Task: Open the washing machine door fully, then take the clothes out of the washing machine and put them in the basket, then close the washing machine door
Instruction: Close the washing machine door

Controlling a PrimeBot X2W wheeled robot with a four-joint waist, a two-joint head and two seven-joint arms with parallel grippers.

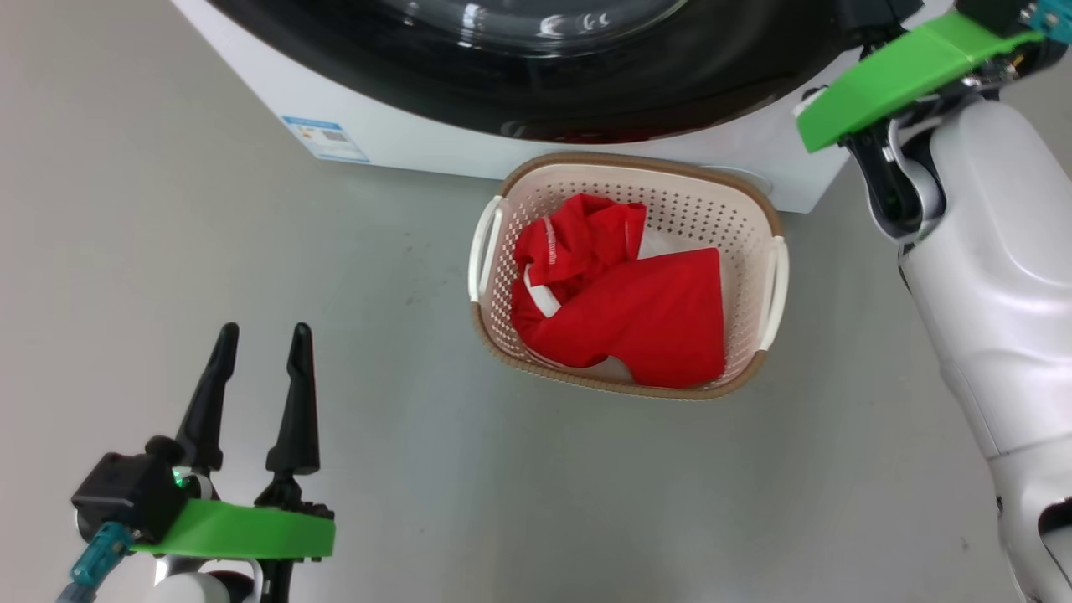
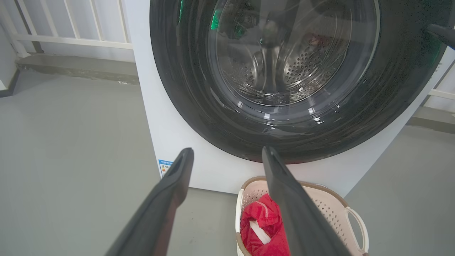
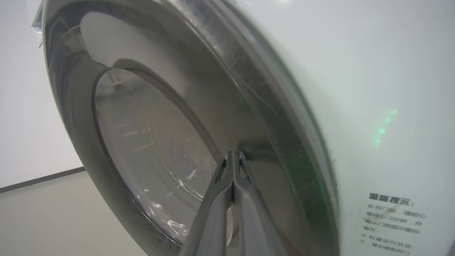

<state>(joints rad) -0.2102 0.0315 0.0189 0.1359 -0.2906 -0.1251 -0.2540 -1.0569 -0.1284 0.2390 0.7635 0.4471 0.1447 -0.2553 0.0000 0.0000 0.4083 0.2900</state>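
Note:
The washing machine door (image 1: 586, 92) lies flat against the white washing machine (image 1: 402, 134); its black rim (image 2: 185, 89) and glass window (image 2: 295, 71) face me. The cream basket (image 1: 695, 209) stands on the floor right below the door, with the red clothes (image 1: 645, 310) inside it. My left gripper (image 1: 264, 331) hovers open and empty over the floor, left of the basket (image 2: 330, 206). My right gripper (image 3: 233, 153) is shut with nothing in it, fingertips against the door's rim (image 3: 277, 149) near its edge. One dark fingertip (image 2: 442, 33) shows at the door's right side.
Grey floor (image 1: 209, 251) spreads left and in front of the basket. A blue label (image 1: 325, 138) sits low on the washer's front. My pale right forearm (image 1: 988, 276) rises right of the basket. A white railing (image 2: 71, 39) stands behind the washer's left.

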